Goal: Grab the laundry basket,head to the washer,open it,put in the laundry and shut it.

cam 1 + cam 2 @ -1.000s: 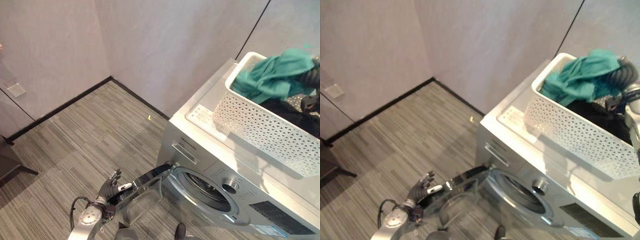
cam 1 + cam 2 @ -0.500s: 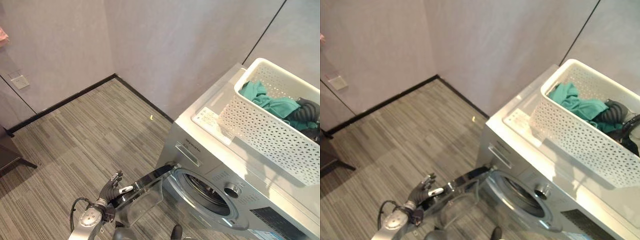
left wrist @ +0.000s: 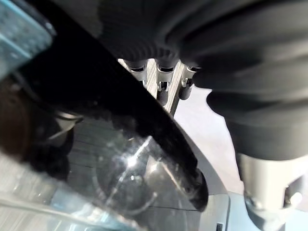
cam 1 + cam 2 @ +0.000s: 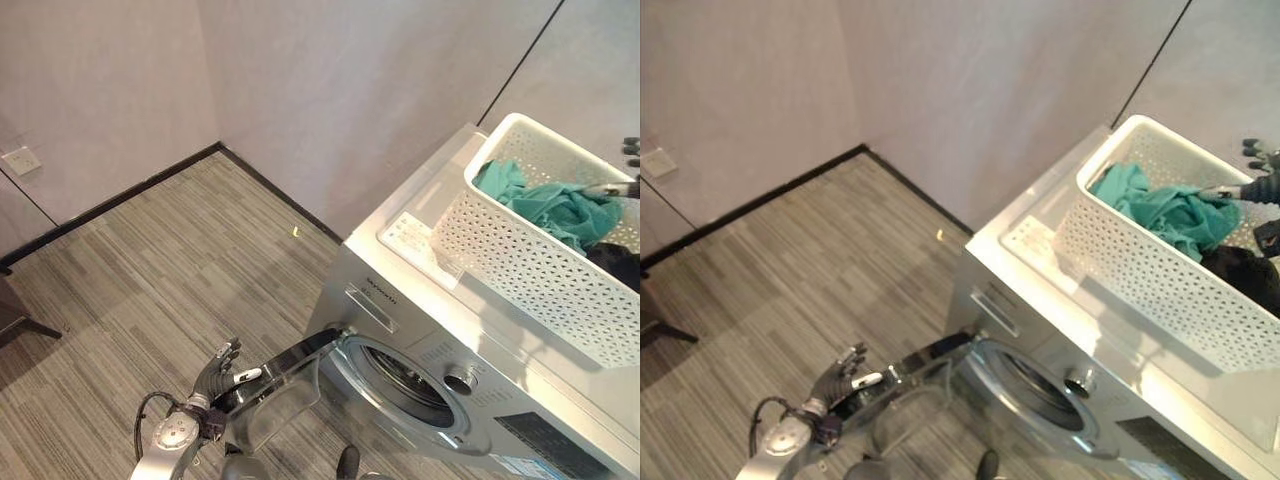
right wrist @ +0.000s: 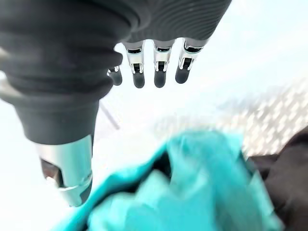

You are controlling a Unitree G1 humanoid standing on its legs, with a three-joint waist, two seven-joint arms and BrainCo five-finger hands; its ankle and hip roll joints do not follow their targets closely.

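Observation:
A silver front-loading washer point(image 4: 420, 300) stands at the right with its round glass door point(image 4: 285, 385) swung open toward the floor, and the drum opening point(image 4: 405, 378) shows. On its top sits a white perforated laundry basket point(image 4: 520, 260) holding a teal cloth point(image 4: 555, 205) and a black cloth point(image 4: 615, 262). My left hand point(image 4: 218, 372) rests with straight fingers point(image 3: 163, 84) against the door's outer rim. My right hand point(image 4: 1262, 186) hovers over the basket's far side, fingers point(image 5: 159, 72) straight, just above the teal cloth point(image 5: 192, 192) and holding nothing.
Grey striped carpet point(image 4: 150, 270) spreads left of the washer up to a wall corner with black skirting. A wall socket point(image 4: 20, 158) is at the far left, and a dark furniture leg point(image 4: 20, 322) below it. The washer's knob point(image 4: 458, 381) sits right of the drum.
A second ago the right hand held the teal cloth raised above the basket; the cloth now lies in the basket and the hand is off it. The camera shifted slightly.

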